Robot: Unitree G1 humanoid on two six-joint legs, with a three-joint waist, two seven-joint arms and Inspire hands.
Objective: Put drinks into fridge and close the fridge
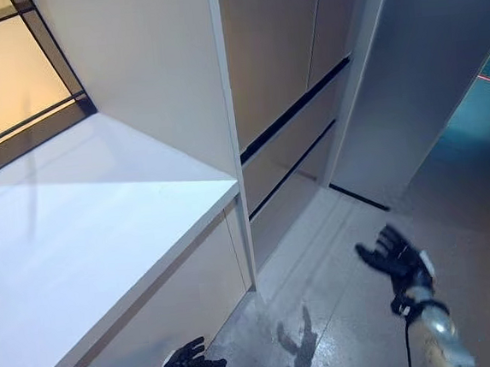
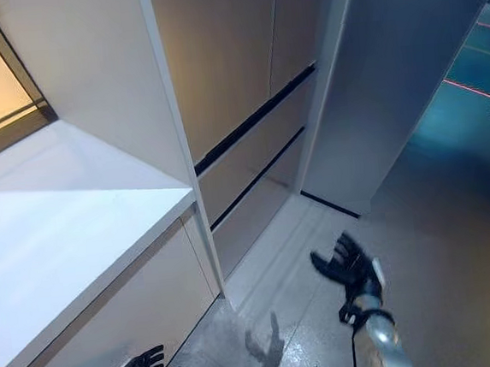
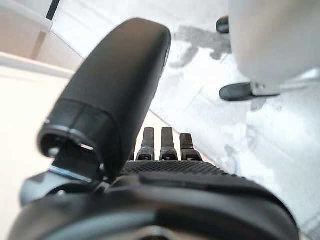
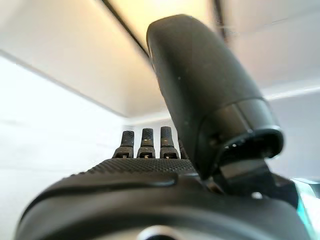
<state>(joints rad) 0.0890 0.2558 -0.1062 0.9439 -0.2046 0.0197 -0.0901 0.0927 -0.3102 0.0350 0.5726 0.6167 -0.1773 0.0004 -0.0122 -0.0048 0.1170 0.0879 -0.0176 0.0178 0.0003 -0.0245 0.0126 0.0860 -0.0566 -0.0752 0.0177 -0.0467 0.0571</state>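
Note:
A tall beige built-in front [image 1: 294, 102] with dark horizontal slots stands ahead of me, and its panels are shut. My right hand [image 1: 397, 256] is raised over the grey floor in front of it, apart from it, with fingers spread and empty. Its wrist view shows straight fingers [image 4: 142, 142] and the thumb [image 4: 200, 85] holding nothing. My left hand [image 1: 188, 363] hangs low beside the white cabinet under the counter, open and empty. Its wrist view shows straight fingers [image 3: 165, 145] above the floor.
A white counter [image 1: 78, 241] runs along my left, with white cabinet doors [image 1: 179, 309] below it and a white upright panel [image 1: 158, 71] at its far end. A grey wall panel [image 1: 424, 73] stands to the right. Grey floor [image 1: 323, 288] lies between them.

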